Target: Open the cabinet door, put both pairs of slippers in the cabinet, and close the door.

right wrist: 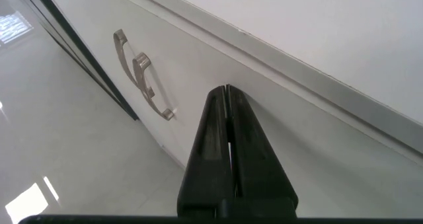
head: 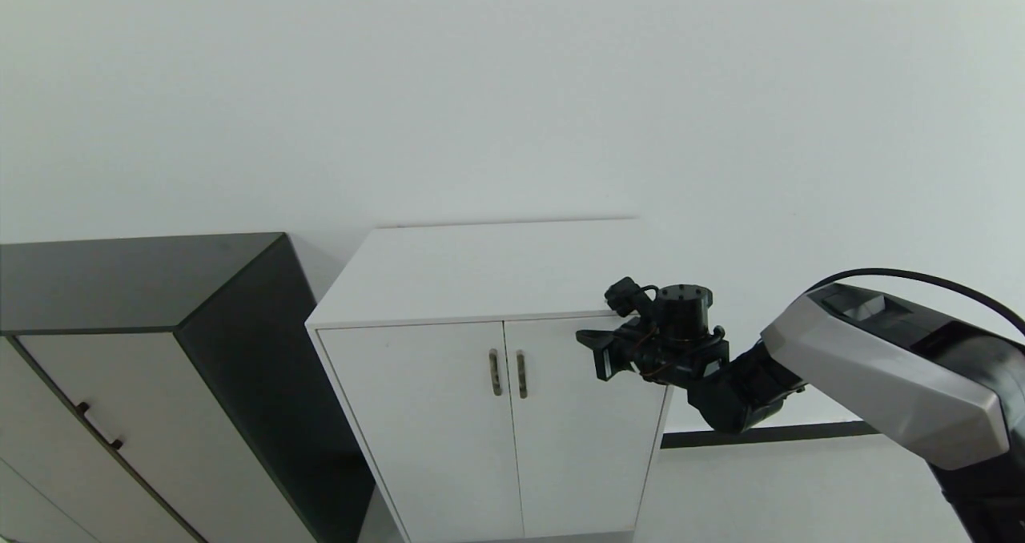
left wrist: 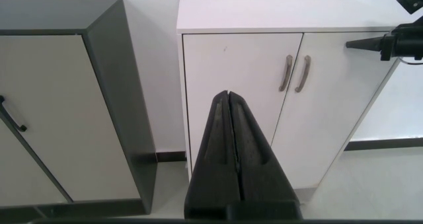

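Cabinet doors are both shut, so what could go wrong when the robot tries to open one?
1. The right pincer is shut in front of the right door. If it goes in like that, it may just bump the right handle instead of gripping it.
2. That handle sits very close to the left handle, so the pincer might hook both or slip off the thin bar.

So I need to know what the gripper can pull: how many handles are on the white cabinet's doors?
2. The left handle sits on the left door, the right handle on the right door, side by side at the middle seam.
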Controlling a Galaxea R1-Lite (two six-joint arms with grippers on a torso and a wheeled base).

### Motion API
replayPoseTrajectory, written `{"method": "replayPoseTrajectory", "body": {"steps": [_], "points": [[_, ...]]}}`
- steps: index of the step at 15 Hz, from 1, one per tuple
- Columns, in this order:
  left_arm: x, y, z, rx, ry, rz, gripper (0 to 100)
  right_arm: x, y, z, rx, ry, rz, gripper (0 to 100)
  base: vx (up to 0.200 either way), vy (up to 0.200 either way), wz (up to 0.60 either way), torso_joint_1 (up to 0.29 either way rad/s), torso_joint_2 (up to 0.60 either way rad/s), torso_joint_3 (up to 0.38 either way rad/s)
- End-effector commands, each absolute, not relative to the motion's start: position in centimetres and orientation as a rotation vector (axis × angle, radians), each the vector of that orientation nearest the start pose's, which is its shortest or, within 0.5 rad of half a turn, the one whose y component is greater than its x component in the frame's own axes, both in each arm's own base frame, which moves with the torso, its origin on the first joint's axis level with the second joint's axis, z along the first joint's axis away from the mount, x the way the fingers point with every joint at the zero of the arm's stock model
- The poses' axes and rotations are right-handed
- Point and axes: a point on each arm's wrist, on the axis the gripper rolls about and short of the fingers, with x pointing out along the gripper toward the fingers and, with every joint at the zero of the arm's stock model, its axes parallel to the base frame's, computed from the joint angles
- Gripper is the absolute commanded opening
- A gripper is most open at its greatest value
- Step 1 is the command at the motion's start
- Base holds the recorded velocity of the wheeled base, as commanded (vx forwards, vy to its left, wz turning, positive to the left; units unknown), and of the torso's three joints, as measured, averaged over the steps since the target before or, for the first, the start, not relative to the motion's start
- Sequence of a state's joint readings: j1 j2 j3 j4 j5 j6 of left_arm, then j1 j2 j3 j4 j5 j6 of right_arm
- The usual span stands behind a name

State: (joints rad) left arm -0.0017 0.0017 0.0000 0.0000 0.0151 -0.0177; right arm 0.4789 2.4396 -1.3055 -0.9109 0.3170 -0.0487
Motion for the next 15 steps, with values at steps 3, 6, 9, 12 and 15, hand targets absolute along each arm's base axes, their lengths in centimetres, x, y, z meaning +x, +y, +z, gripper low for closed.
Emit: {"method": "replayPoseTrajectory", "body": {"steps": [3,6,9,12,15], "points": [[-2.26,0.04,7.55,-0.018,0.003,0.014,0,41.6,22.38,4.2,-0.065,0.21,0.798,0,0.0,0.0,0.0,0.0,0.0,0.0],[-2.26,0.04,7.55,-0.018,0.003,0.014,0,41.8,22.4,4.17,-0.064,0.205,0.797,0,0.0,0.0,0.0,0.0,0.0,0.0],[-2.26,0.04,7.55,-0.018,0.003,0.014,0,41.86,22.35,4.13,-0.064,0.205,0.795,0,0.0,0.0,0.0,0.0,0.0,0.0],[-2.26,0.04,7.55,-0.018,0.003,0.014,0,42.03,22.19,4.17,-0.063,0.202,0.791,0,0.0,0.0,0.0,0.0,0.0,0.0],[-2.26,0.04,7.55,-0.018,0.003,0.014,0,41.96,22.07,4.16,-0.063,0.204,0.788,0,0.0,0.0,0.0,0.0,0.0,0.0]]}}
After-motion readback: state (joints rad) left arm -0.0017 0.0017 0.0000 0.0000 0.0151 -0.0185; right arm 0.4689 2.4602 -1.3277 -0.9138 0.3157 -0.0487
